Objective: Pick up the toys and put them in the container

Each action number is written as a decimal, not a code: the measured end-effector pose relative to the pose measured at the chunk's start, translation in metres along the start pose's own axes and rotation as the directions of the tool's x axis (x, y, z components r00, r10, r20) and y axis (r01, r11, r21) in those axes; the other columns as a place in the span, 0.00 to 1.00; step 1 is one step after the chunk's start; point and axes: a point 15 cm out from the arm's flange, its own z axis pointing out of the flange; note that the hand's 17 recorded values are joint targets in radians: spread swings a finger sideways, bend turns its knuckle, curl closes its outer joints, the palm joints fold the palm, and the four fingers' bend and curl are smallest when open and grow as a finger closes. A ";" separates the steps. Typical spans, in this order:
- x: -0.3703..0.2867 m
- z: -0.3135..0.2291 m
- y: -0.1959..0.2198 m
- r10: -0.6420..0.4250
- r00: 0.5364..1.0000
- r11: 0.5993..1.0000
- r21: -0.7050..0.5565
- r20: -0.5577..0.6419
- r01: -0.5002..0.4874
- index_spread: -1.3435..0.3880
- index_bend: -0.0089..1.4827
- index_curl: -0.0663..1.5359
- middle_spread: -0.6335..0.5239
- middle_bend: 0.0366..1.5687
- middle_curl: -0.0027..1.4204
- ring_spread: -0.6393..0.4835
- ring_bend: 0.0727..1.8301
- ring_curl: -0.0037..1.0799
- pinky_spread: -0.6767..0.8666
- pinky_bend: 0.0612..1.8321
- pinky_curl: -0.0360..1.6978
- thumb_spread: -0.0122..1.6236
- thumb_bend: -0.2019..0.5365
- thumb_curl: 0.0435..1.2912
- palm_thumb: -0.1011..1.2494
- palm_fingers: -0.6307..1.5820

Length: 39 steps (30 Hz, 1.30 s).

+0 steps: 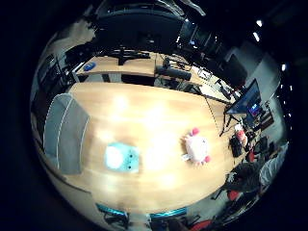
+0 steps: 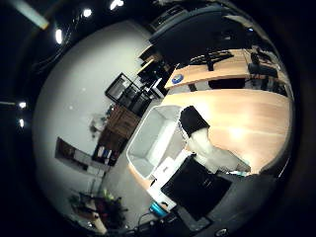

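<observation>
In the right little finger side palm view, a teal soft toy and a white toy with pink tips lie away from each other on a light wooden table, far below the palm. A grey rectangular container stands on the table at one end, beside the teal toy. The right thumb side palm view shows the container too. My hand is high above the table. Its white and black fingers reach into that view relaxed, with nothing between them.
More desks with black chairs and screens stand beyond the table. A blue object lies on the far desk. Red chairs stand past one table end. A dark shelf unit stands by the wall.
</observation>
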 end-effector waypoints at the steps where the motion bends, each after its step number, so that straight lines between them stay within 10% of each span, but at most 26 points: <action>1: -0.001 0.001 0.000 -0.004 1.000 1.000 -0.003 0.000 0.004 0.43 0.12 0.21 0.24 0.10 0.22 0.25 0.56 0.23 0.28 0.73 0.02 0.60 0.23 0.29 0.44 0.46; 17: -0.018 -0.010 -0.007 -0.052 0.998 0.999 -0.005 0.021 0.052 0.43 0.12 0.21 0.24 0.11 0.22 0.25 0.56 0.23 0.30 0.73 0.02 0.60 0.23 0.29 0.43 0.46; 39: 0.016 0.045 0.101 -0.056 0.996 0.958 -0.278 0.068 0.073 0.42 0.12 0.21 0.23 0.11 0.23 0.24 0.53 0.22 0.34 0.72 0.02 0.59 0.23 0.29 0.43 0.46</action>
